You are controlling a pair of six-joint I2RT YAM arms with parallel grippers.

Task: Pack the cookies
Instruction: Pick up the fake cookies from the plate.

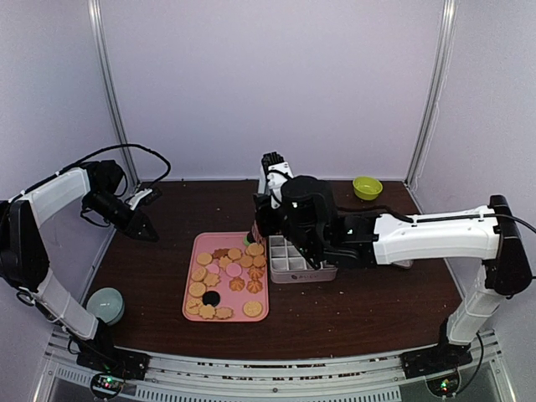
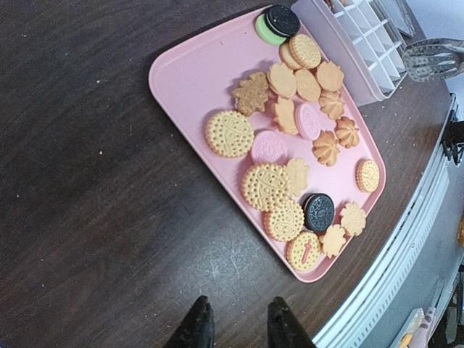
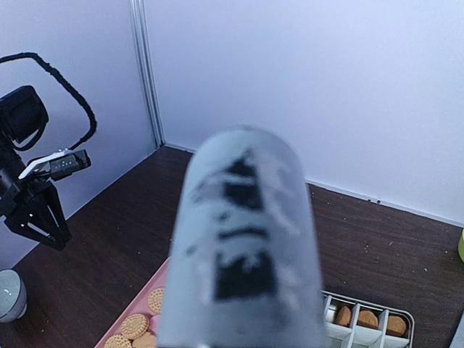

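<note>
Closest to me, the two arm bases sit at the near edge of the table [image 1: 360, 310]. A grey pot [image 1: 105, 305] stands by the near left corner, beside the left arm's lower link. That arm climbs toward the left wall and folds at the elbow. Its white forearm runs back toward the middle of the table. The wrist tips down, so the left gripper [image 1: 152, 235] hangs over bare tabletop, slanting toward the tray [image 1: 205, 244] but well apart from it. In its own camera I see the two dark fingers [image 2: 197, 326] a narrow gap apart, with nothing between them.

The cookies [image 1: 236, 284] lie mostly on the pink tray, crowded together and many touching. Most are golden rounds and flower shapes, with a couple of pink and a couple of dark ones. The box [image 1: 300, 266] of small compartments stands just right of the tray. A few cookies sit in the compartments that the right wrist camera shows. Metal tongs [image 2: 433, 61] show past the box, but I cannot tell whether they rest on the table.

The right arm rises from its base to an elbow at the right edge. Its white forearm reaches level and leftward to a black wrist over the box. The right gripper [image 1: 273, 163] points toward the back wall. A blurred grey shape with black marks fills its camera and hides the fingers, so I cannot tell whether they are spread, pressed together or pinching anything.

Farthest off, a green bowl [image 1: 367, 187] sits by the back wall.
</note>
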